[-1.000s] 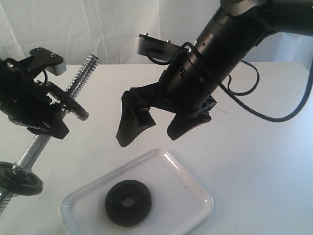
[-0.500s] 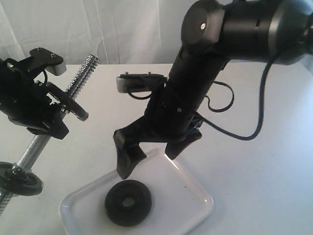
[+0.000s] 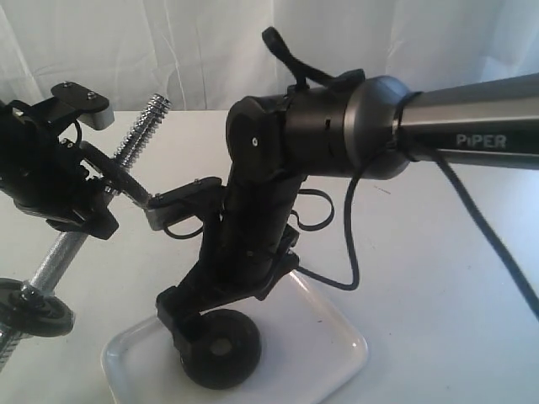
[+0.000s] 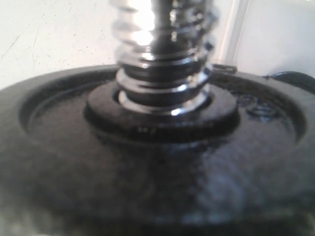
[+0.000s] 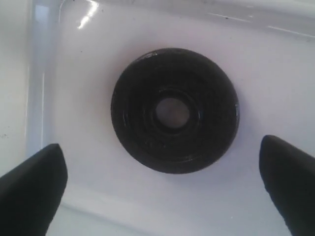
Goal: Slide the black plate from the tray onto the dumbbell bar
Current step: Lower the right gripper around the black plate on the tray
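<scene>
One black plate (image 3: 221, 347) sits nearest to us, flat on the tray (image 3: 324, 349). It's matte black and round, with a small centre hole ringed by a raised hub. In the right wrist view, white shows through the hole. One tray too: glossy white, rounded corners, low rim, and the plate lies towards its left half in the exterior view.

Right over it, the right end effector (image 5: 158, 144) hovers with its fingers spread wide. One dark fingertip (image 5: 34, 182) stands off each side of the plate and neither touches it. In the exterior view only one finger (image 3: 173, 318) is clear, down at the plate's left edge.

Further back on the left, the left end effector (image 3: 72, 189) is wrapped around the one dumbbell bar (image 3: 63, 252), which it holds tilted with the coarse threaded end (image 3: 150, 114) pointing up and away (the fingers themselves are hard to pick out against all that black). There are two glossier discs on the bar, the lower disc (image 3: 34, 307) and the upper disc (image 3: 126, 181), which the left wrist view shows close up. That makes two arms, two discs, one bar and one plate.

Behind it all, the white table (image 3: 438, 278) runs back to a pale curtain (image 3: 194, 50).
</scene>
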Robot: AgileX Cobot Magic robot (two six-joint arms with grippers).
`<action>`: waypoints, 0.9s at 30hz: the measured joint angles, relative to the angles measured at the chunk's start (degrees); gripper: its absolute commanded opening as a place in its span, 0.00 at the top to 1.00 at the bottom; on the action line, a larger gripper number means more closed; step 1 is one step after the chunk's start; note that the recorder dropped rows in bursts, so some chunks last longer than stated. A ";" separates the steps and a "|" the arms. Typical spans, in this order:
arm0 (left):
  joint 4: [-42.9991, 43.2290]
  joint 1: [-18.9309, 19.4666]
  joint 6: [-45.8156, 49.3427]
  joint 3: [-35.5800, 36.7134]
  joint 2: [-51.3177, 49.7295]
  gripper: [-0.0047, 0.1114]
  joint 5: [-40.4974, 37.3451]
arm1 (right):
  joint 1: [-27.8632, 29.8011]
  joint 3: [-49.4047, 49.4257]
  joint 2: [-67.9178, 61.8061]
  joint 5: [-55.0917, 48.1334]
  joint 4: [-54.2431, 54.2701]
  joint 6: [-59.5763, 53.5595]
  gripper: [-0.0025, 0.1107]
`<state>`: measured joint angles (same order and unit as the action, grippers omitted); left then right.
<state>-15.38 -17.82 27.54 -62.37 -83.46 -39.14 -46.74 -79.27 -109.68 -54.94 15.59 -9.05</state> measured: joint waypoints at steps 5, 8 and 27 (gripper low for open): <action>0.10 0.00 0.00 0.00 0.00 0.96 0.00 | -0.13 0.00 -3.20 0.61 -0.98 0.00 0.05; 0.10 0.00 -0.14 0.00 0.00 0.96 0.00 | -0.13 0.00 -4.85 1.24 -0.96 0.00 0.05; 0.10 0.00 -1.31 0.00 0.00 0.96 0.00 | -3.09 0.00 -5.80 4.95 -5.79 1.49 0.05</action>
<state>-15.28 -17.82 26.23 -62.37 -83.46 -39.14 -49.83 -79.27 -115.48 -49.99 9.80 -7.55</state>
